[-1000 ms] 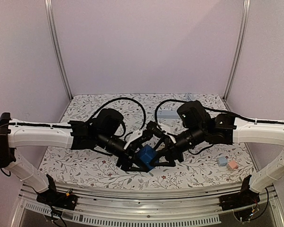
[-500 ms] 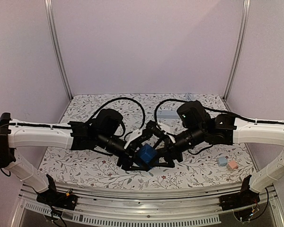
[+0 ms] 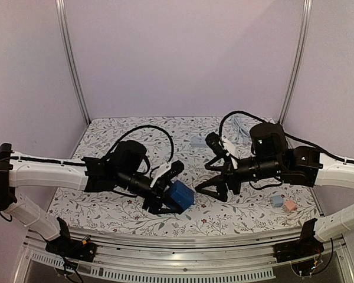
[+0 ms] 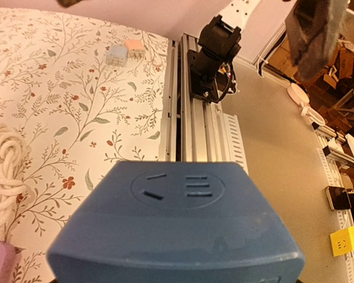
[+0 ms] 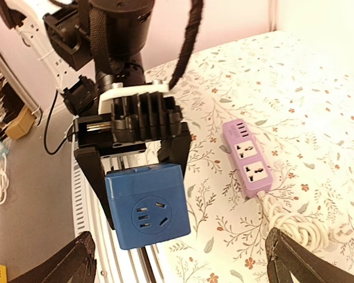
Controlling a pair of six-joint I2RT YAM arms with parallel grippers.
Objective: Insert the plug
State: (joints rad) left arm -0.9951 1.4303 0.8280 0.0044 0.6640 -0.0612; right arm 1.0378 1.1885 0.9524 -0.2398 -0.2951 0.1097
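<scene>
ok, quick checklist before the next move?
1. Left gripper clamped on the blue socket cube: ok, a finger on each side.
2. Cube's socket face unobstructed and facing the right gripper: ok.
3. Right gripper open and empty: ok.
4. Arms apart from each other: ok.
5. Plug located: cannot tell. Only a white cord running from the purple power strip shows.

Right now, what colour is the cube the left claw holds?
The cube is blue; right wrist view shows it best.
</scene>
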